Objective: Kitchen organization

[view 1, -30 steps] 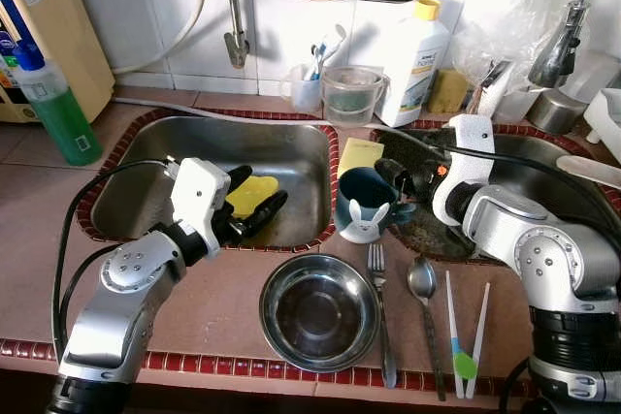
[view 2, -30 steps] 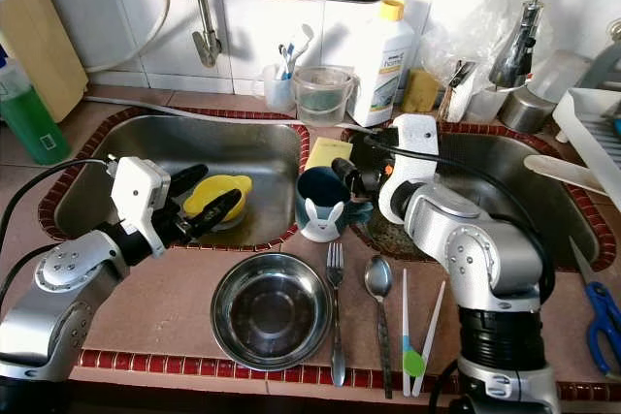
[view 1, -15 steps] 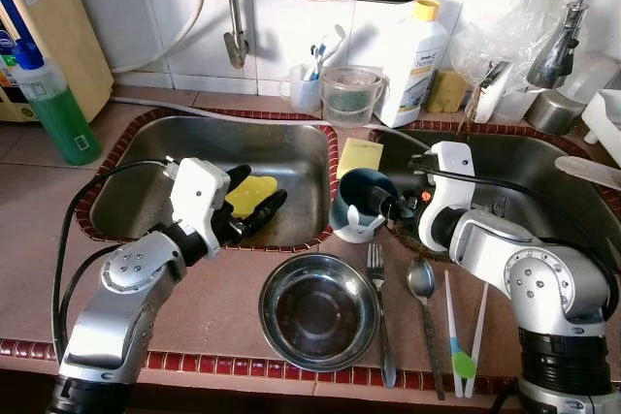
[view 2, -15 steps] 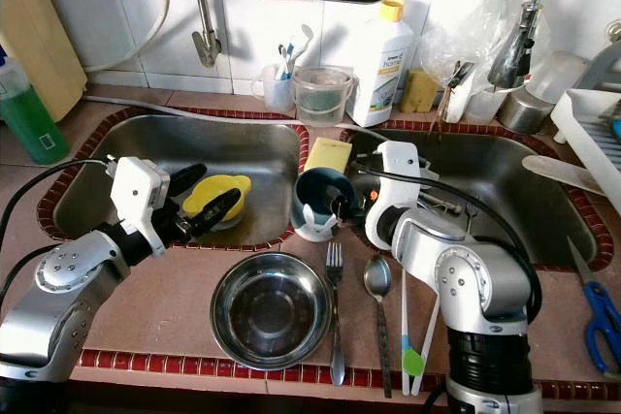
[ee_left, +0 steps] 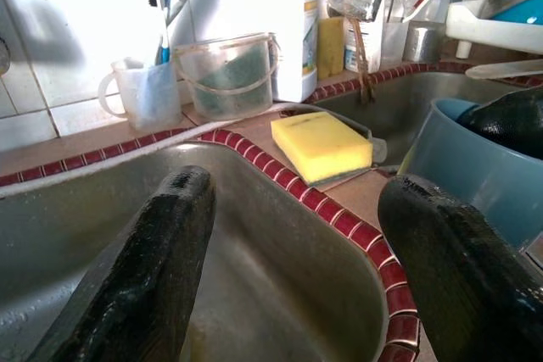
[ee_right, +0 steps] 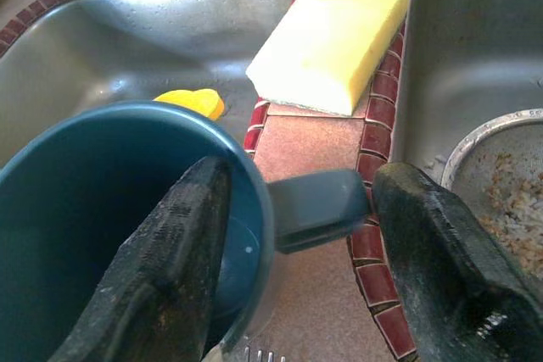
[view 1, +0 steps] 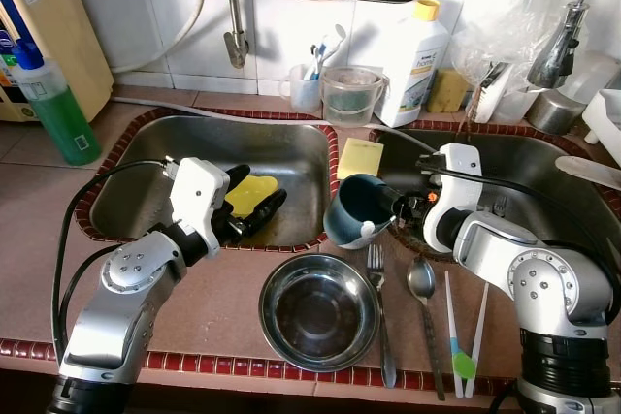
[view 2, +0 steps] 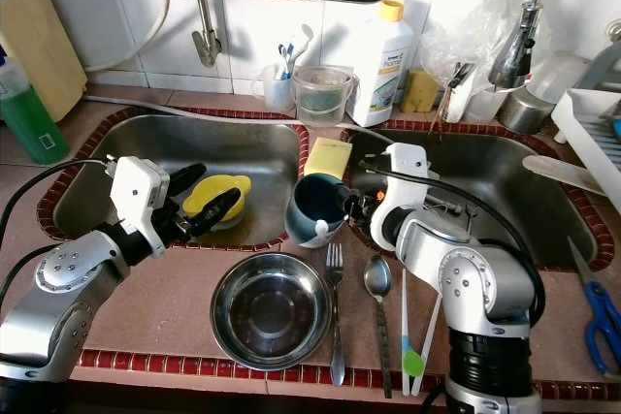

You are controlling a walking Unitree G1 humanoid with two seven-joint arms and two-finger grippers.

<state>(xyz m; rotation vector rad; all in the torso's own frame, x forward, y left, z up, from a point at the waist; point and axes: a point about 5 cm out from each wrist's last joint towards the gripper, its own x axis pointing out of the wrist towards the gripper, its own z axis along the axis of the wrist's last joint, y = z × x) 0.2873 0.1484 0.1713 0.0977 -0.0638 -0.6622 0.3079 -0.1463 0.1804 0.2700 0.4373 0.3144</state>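
Early going in the kitchen tidy-up, by the look of it. Right hand [view 1: 393, 207] clamped on the dark blue ceramic mug with the white base [view 1: 355, 213], one finger hooked inside the rim, the other outside by the handle. Mug tipped over toward the right, mouth turned up and rightward, sitting over the tiled divider between the two steel sinks, just near of the yellow rectangular sponge [view 1: 360, 156]. Glossy blue inside, seemingly empty; stubby handle visible between the fingers in the right wrist view.

Left hand [view 1: 254, 203] parked over the left sink basin [view 1: 291, 152], fingers spread wide, gripping nothing, with a small yellow plastic piece [view 1: 250, 191] lying in the basin beneath.

Plenty left, judging by the layout: round stainless steel bowl [view 1: 318, 312] on the near tiled surface [view 1: 223, 307], silver fork [view 1: 379, 307], silver spoon [view 1: 423, 288] and a white pair of chopsticks with a green tip [view 1: 464, 336] lined up to its right, all untouched. Right sink basin [view 1: 553, 176] grimy on the bottom. Only the mug in play so far.
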